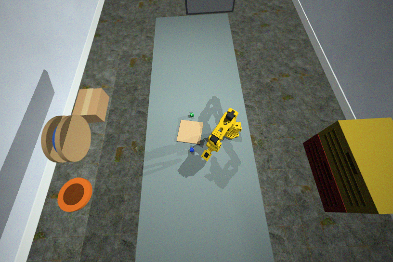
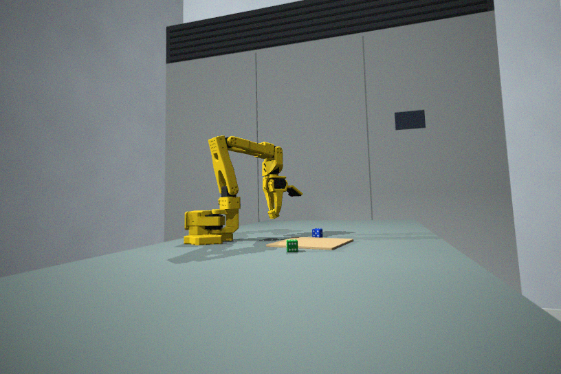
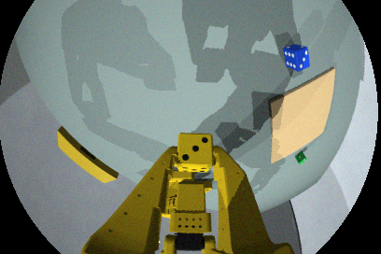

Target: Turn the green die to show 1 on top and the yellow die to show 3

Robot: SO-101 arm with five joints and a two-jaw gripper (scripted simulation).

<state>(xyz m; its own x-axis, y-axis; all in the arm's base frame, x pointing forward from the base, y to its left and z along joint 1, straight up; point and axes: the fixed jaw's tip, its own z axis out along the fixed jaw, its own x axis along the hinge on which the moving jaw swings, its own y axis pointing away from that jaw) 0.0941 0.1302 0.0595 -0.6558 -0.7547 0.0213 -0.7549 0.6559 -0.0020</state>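
My gripper is shut on the yellow die and holds it high above the table, to the side of the mat. A three-pip face of that die faces the wrist camera. The tan mat lies flat. The green die lies on the table off the mat, with six pips toward the exterior camera; its top is too small to read surely. The blue die lies off the mat's opposite side. In the top view the arm hides the fingertips.
The arm's base stands near the long edge of the grey-green table. On the floor beyond the other edge are a cardboard box, a large round spool and an orange ring.
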